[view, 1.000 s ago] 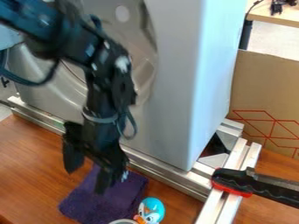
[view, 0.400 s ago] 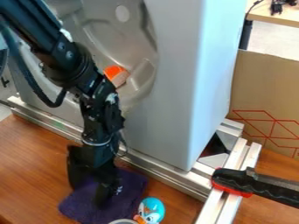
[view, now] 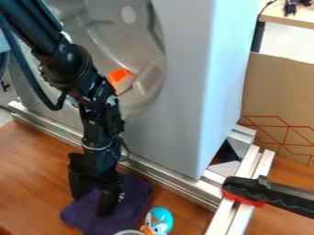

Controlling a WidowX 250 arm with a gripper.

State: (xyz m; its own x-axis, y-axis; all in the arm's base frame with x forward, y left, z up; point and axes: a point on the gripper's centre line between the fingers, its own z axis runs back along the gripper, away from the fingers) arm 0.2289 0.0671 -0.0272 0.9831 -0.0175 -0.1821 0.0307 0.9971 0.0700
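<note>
Shifting slightly toward view's left: hand (view: pixel 91 206), purple cloth (view: pixel 131 199).

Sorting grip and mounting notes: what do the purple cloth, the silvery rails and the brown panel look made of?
Purple cloth: matte fabric, perhaps towelling; soft, rounded edges and a fuzzy-looking surface.
Silvery rails: probably bare aluminium, satin; metallic sheen, lengthwise grooves.
Brown panel: likely cardboard, matte; plain tan face with red lines, though thin board could look similar.
</note>
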